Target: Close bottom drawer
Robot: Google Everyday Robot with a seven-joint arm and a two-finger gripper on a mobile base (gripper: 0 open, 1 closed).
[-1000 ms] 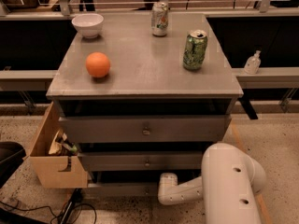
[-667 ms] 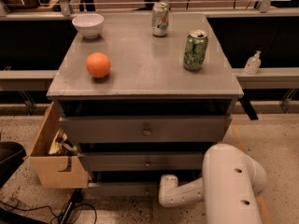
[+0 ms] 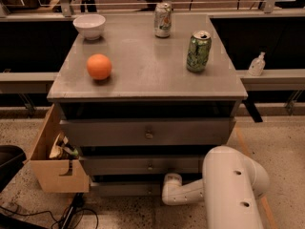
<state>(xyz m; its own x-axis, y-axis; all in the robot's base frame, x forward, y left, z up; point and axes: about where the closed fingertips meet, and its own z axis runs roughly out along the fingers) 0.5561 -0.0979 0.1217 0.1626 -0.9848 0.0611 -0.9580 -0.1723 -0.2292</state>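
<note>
The grey cabinet (image 3: 143,70) has three drawers. The bottom drawer (image 3: 121,189) is the lowest and narrowest, with a low front panel that stands about level with the mid drawer (image 3: 138,165) above it. A small knob (image 3: 149,191) shows on it. My white arm (image 3: 228,185) reaches in from the bottom right. Its gripper end (image 3: 170,181) sits at the right part of the bottom drawer's front, at or very close to the panel. The arm's wrist hides the gripper end's tip.
On the cabinet top are an orange ball (image 3: 99,66), a white bowl (image 3: 89,26) and two cans (image 3: 198,50) (image 3: 163,19). An open cardboard box (image 3: 55,161) stands against the cabinet's left side. Cables (image 3: 57,216) lie on the floor. A small bottle (image 3: 257,64) stands on the right ledge.
</note>
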